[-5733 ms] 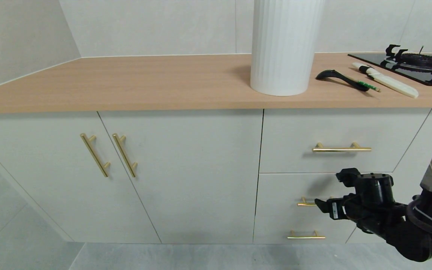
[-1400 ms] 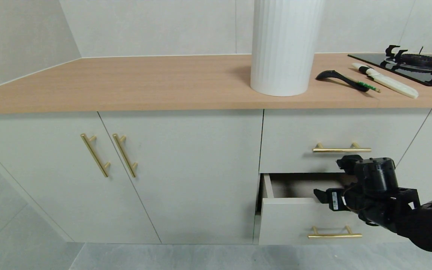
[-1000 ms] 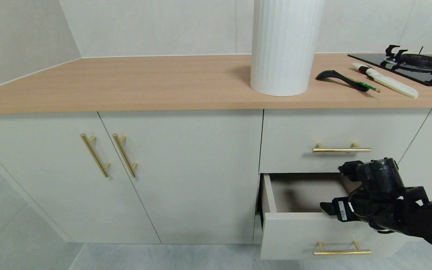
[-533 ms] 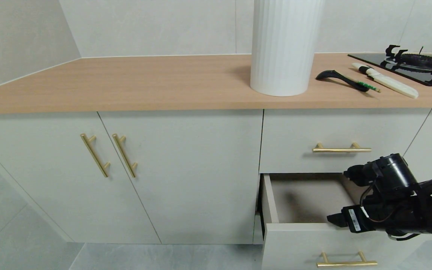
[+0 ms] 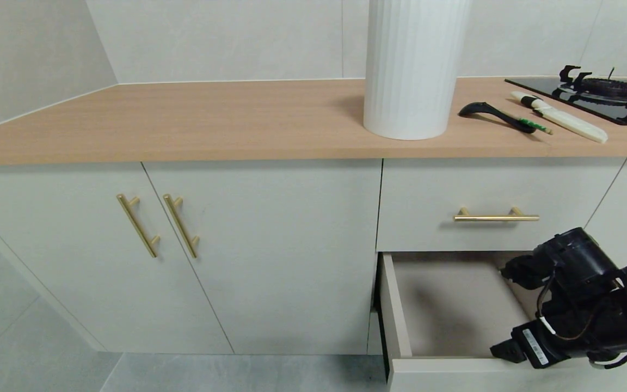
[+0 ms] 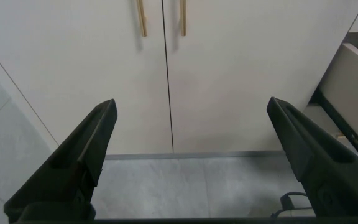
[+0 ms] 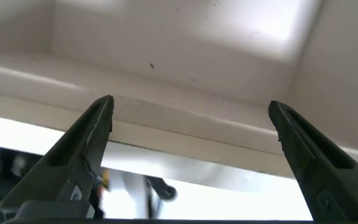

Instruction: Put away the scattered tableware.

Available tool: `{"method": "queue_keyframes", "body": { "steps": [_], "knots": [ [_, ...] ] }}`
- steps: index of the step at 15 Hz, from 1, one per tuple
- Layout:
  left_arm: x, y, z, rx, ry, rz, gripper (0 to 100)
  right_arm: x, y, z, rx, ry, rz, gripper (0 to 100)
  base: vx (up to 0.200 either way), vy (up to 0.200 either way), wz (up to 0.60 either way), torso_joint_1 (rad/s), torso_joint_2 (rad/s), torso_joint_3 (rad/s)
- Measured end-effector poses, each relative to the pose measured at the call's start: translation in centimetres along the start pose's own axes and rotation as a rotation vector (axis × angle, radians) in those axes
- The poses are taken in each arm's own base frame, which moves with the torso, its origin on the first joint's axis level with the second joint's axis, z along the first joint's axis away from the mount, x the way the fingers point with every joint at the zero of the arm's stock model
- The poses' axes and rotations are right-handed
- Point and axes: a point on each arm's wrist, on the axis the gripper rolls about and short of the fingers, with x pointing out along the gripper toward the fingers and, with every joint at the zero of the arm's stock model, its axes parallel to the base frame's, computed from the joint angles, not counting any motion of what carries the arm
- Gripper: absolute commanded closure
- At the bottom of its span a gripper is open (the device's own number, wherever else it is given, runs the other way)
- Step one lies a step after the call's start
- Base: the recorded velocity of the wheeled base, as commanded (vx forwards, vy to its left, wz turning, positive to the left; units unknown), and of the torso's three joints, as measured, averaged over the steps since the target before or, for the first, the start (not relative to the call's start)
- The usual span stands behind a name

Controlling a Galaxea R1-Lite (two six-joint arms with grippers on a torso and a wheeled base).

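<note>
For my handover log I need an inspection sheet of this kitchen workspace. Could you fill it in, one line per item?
Surface: wooden countertop, level and dry-looking.
Job's things: black ladle, thin green-banded stick and white knife lie together on the counter's right part; middle drawer is pulled open.
Clutter: tall white ribbed cylinder stands upright left of the ladle.
Grippers: right gripper open, at the open drawer's front rim; left gripper open, low before the cabinet doors.
Cables: thin wires run along the right gripper and arm.
Surroundings: gas hob at the counter's right end; cabinet doors and top drawer shut; tiled wall behind, grey floor below.
</note>
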Motion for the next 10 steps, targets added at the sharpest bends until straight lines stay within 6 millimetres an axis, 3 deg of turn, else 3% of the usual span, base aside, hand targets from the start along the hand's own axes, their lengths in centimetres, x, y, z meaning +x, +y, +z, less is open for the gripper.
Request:
{"method": "queue_keyframes", "body": {
  "steps": [10],
  "knots": [
    [0.0,0.0,0.0,0.000,0.000,0.000,0,-1.1,0.4,-2.6,-0.197,0.227,0.018,0,0.000,0.000,0.00,0.000,0.00,0.000]
  ]
}}
